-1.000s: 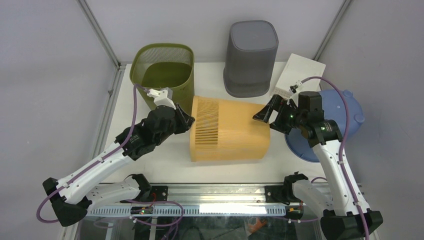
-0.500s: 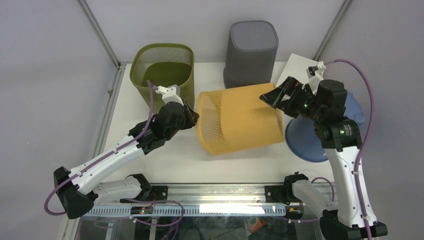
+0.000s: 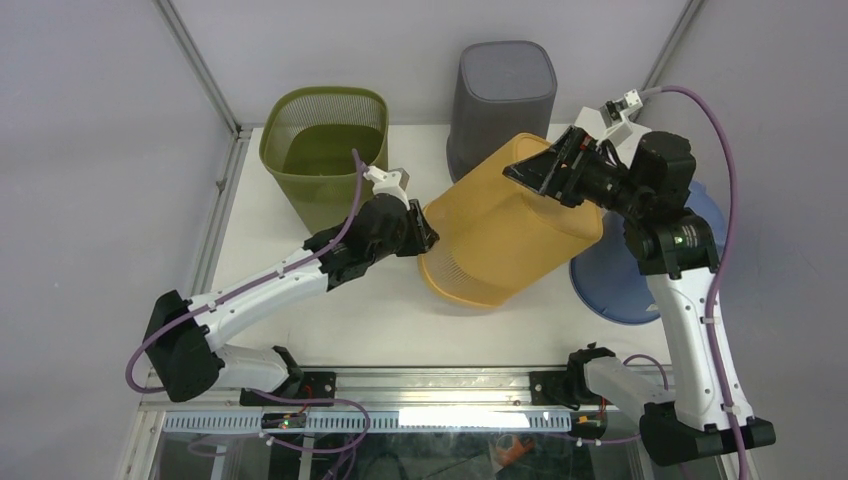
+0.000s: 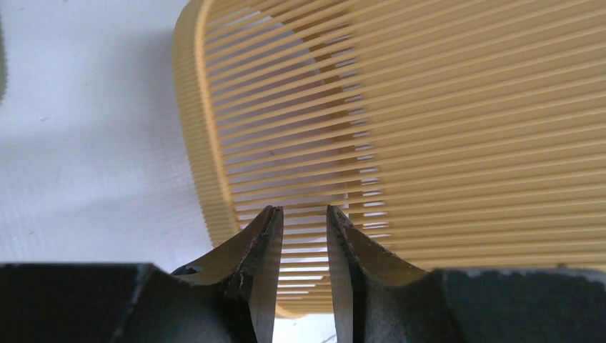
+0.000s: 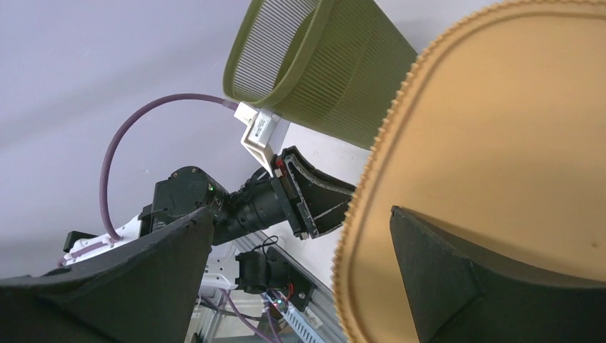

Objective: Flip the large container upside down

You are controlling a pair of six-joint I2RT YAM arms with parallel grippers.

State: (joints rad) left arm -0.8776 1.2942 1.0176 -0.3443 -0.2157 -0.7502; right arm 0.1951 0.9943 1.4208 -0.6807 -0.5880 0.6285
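The large orange slatted container is tilted, with its open rim low near the table and its solid base raised to the upper right. My right gripper is open and wide at the raised base. In the right wrist view one finger lies over the base and the other is off its edge. My left gripper is at the container's left side near the rim. In the left wrist view its jaws stand a narrow gap apart with nothing between them, against the slatted wall.
A green mesh basket stands upright at the back left, close behind the left arm. A grey bin stands upside down at the back middle. A blue tub and a white box lie at the right.
The container has gone from lying on its side to steeply tilted. My right gripper has lifted the base up and back. My left gripper has moved right along the rim.
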